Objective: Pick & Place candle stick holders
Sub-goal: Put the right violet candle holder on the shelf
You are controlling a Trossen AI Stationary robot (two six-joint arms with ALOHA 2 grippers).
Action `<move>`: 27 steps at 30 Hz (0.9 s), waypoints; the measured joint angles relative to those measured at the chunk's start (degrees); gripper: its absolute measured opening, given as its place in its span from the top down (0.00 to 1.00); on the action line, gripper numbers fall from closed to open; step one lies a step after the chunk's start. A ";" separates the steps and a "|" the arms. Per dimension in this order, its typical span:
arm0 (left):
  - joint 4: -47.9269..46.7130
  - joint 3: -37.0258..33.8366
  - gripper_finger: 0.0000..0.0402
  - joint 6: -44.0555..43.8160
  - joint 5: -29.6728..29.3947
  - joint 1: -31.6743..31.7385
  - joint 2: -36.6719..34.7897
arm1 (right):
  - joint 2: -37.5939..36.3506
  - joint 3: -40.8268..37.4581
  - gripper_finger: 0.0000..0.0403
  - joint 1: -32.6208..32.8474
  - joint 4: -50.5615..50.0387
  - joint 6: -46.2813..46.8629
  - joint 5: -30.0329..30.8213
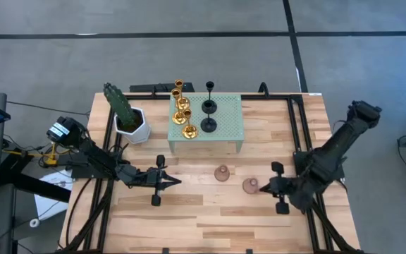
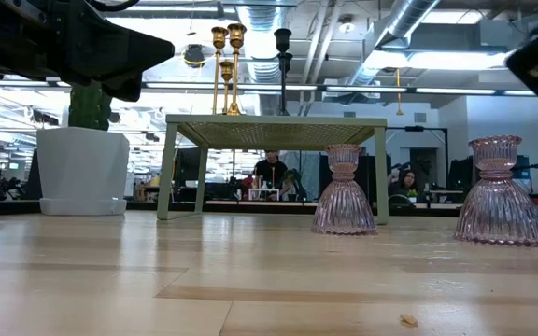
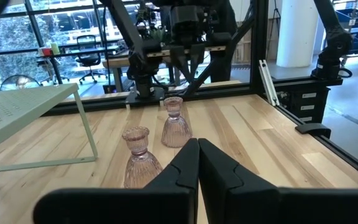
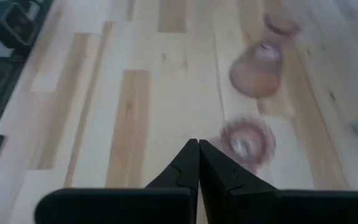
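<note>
Two pinkish-mauve candle stick holders stand on their round bases on the wooden table, one [image 1: 222, 173] nearer the middle and one [image 1: 250, 185] to its right. They also show in the low view [image 2: 344, 189] [image 2: 499, 192]. Three gold holders [image 1: 182, 107] and two black holders [image 1: 208, 116] stand on the pale green perforated stand [image 1: 228, 120]. My left gripper [image 1: 173, 181] is shut and empty, left of the pink holders [image 3: 140, 155]. My right gripper [image 1: 264, 188] is shut and empty, raised above the table just right of the nearer pink holder [image 4: 247, 140].
A green cactus in a white pot [image 1: 131, 121] stands left of the stand. Black frame rails [image 1: 298, 134] run along the table's sides. Bare wood lies toward the near edge [image 1: 210, 226]. People sit in the room beyond the table [image 2: 271, 173].
</note>
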 joint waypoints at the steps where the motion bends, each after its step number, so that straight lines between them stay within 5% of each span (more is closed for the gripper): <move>1: 0.00 0.00 0.99 0.04 0.00 0.00 0.00 | 0.06 -0.29 1.00 1.52 -1.18 2.95 1.52; 10: -0.04 0.00 0.99 0.13 -0.02 0.00 0.00 | 0.13 -10.31 1.00 13.98 -0.58 24.25 18.61; 18: -0.07 0.00 0.98 0.13 -0.04 0.00 0.00 | 3.85 -18.30 0.98 14.67 15.30 27.81 21.31; 27: -0.13 0.00 0.98 0.13 -0.04 0.00 0.00 | 9.22 -19.22 0.66 11.50 23.55 24.59 21.13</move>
